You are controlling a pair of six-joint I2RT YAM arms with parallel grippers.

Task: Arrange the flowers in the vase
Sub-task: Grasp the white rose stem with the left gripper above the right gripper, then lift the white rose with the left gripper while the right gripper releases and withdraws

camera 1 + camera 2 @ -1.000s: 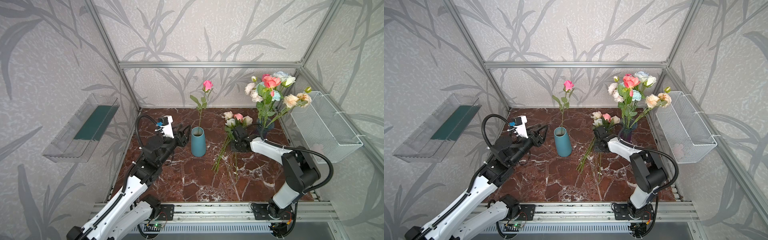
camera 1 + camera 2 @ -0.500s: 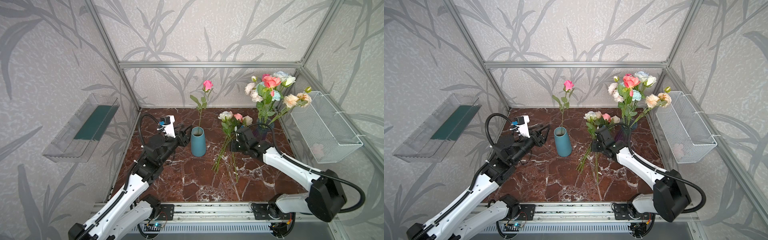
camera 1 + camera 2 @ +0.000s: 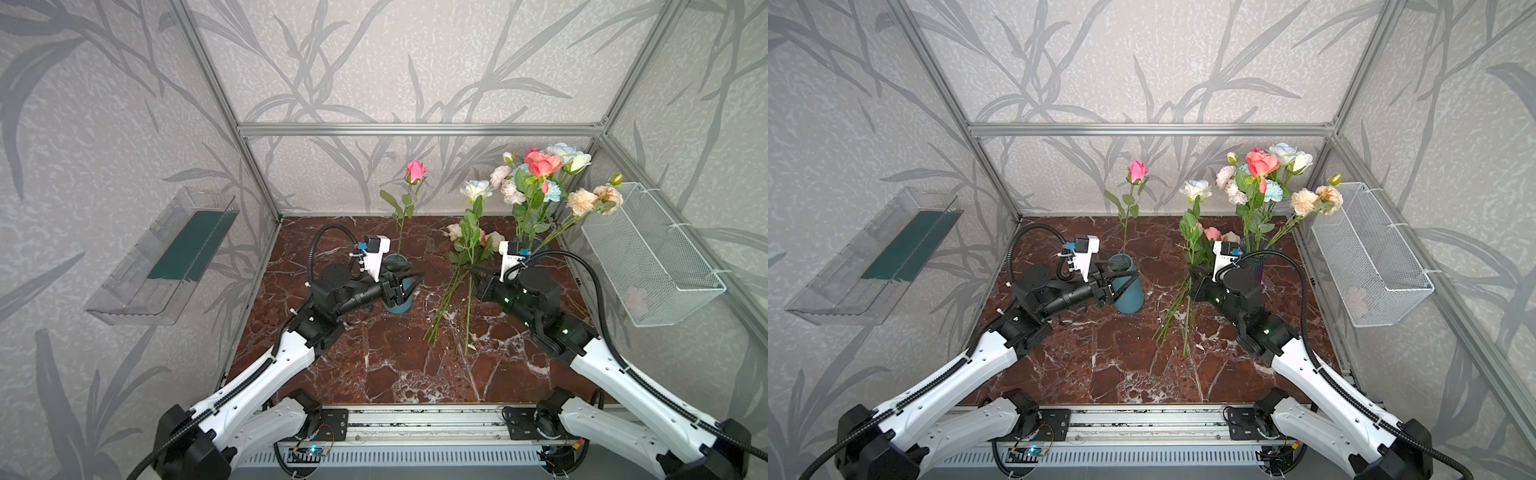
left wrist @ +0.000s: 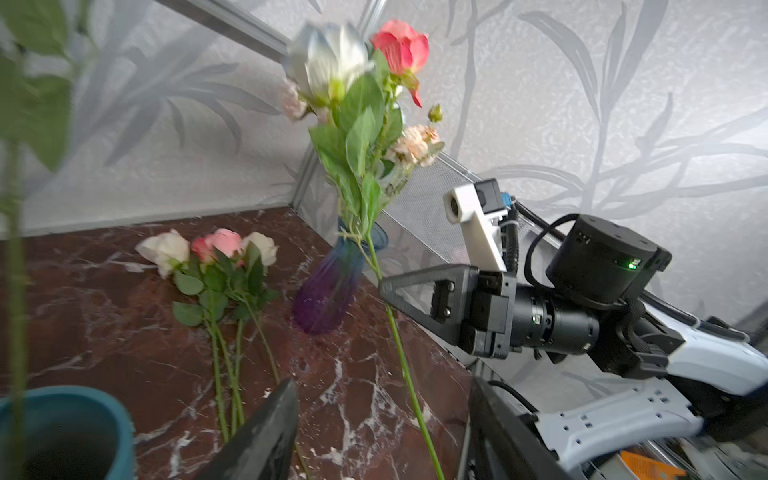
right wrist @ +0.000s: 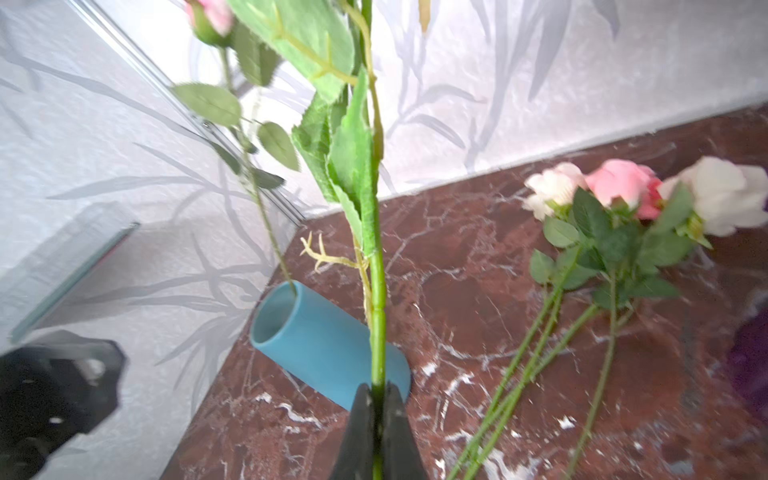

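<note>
Green-stemmed white rose [image 3: 476, 190] stands upright, clamped in the right end effector [image 5: 377, 399].

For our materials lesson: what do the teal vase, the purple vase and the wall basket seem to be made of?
Teal vase: probably ceramic or matte plastic; it is opaque and evenly coloured, with no shine.
Purple vase: likely glass; it has a translucent, glossy tint, blue at the rim and fading to purple.
Basket: white-coated metal wire, by its see-through mesh grid.
</note>
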